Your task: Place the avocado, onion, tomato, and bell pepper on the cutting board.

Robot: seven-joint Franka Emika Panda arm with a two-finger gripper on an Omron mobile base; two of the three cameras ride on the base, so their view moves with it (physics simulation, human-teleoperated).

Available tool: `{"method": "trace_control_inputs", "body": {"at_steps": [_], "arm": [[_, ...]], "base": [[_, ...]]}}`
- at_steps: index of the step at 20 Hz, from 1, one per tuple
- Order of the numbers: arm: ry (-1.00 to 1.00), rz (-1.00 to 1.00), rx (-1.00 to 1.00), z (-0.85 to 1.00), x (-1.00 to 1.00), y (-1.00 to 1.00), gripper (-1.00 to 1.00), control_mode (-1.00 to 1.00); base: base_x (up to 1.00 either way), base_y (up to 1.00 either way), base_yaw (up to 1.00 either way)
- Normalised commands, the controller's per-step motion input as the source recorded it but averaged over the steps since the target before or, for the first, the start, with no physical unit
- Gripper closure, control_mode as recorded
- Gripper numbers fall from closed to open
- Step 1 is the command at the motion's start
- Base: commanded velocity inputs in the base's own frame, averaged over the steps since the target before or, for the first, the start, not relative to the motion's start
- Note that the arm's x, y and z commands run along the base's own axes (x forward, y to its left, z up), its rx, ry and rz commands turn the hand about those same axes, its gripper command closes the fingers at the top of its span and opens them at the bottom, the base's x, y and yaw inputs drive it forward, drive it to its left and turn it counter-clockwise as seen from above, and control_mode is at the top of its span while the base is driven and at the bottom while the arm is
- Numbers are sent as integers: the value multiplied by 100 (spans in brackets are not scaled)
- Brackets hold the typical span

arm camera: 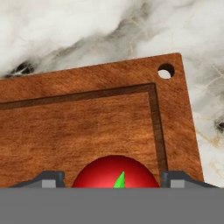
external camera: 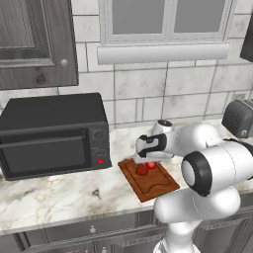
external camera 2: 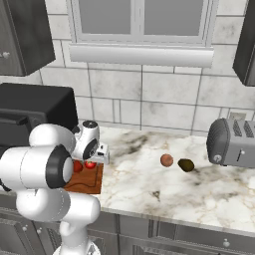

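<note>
At the far left of the marble tabletop (external camera: 54,197) stands a black microwave oven (external camera: 52,136), well clear of the work. Just right of it lies the flat reddish-brown wooden cutting board (external camera: 155,184), grooved near its edge, with a hanging hole in one corner. Two red fruits already sit on its far end: the duller red one (external camera: 142,170) looks like the bell pepper, though its stem is too small to make out, and touching or just beside it is the bright red round tomato (arm camera: 114,171) with its green cap.

The gripper (arm camera: 113,179) hangs directly over that tomato, one finger on each side. In the hand view the jaws stand apart, with a gap between each tip and the fruit, so the tomato appears to rest on the board, not in a grip.

Farther right, well away from the board on open tabletop, lie the pale tan-pink round onion (external camera 2: 167,160) and, just beside it, the near-black oval avocado (external camera 2: 186,165), its long axis roughly along the tabletop's length. Both lie to the arm's right; the onion is the nearer. The coming move, as I judge it, is a lift and a swing rightward. Nothing stands between, and the grey metal toaster (external camera 2: 233,141) sits beyond the avocado.
</note>
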Motion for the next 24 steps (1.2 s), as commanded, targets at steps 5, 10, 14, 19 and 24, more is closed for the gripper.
{"method": "trace_control_inputs", "body": {"at_steps": [5,10,14,19,24], "arm": [[-2,0,0,14,0,0,-100,-100],[-8,0,0,34,-4,0,-100,-100],[-8,0,0,47,-23,0,-100,-100],[-1,0,0,46,-25,-10,-100,-100],[-1,0,0,41,-44,-22,-100,-100]], "base": [[0,0,0],[0,0,0],[0,0,0],[0,0,0],[0,0,0]]}}
